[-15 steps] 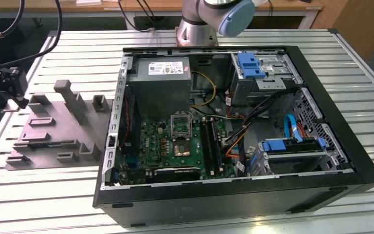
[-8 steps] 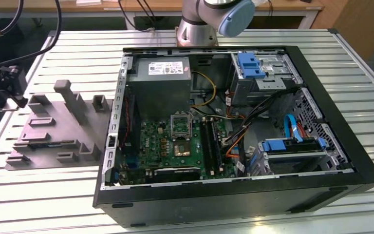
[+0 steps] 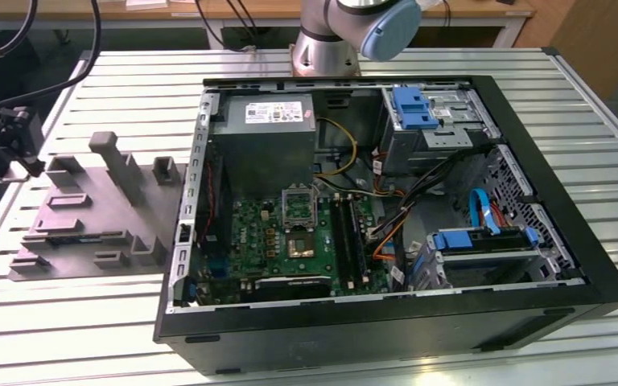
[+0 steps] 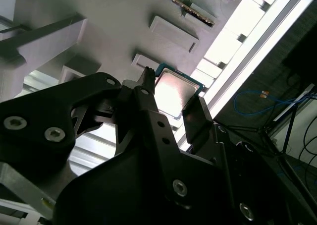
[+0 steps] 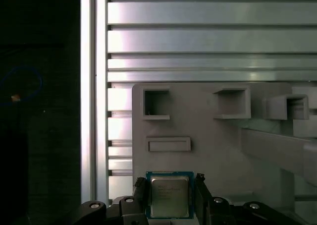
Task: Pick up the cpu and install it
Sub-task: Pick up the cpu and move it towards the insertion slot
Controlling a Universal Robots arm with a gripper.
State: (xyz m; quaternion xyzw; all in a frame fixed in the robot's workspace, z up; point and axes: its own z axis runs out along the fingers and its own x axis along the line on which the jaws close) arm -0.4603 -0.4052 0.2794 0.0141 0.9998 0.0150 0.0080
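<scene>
at the exterior view's left edge, the gripper (image 3: 17, 149) is hanging over the table (image 3: 73, 322), above the left side of the grey tray (image 3: 84, 213), with black cables (image 3: 67, 76) arching down to it. the tool is pointing downward, and the first wrist view is looking straight down onto the tray and the table slats. in both wrist views the jaws are clamping the cpu (image 5: 169, 197) by two opposite edges, one of the fingers (image 5: 140, 193) pressing on each side. the cpu is lying flat between them, silvery top facing the camera, over the tray's border near the table's rim. its size against the tray pockets suggests it is sitting above the tray, not in it. further right, the open case (image 3: 566, 241) is lying on its side, with the power supply (image 3: 266, 141) and, below it, the socket (image 3: 298, 207) showing. the arm (image 3: 336, 32) is standing behind the case, its base on the table.
</scene>
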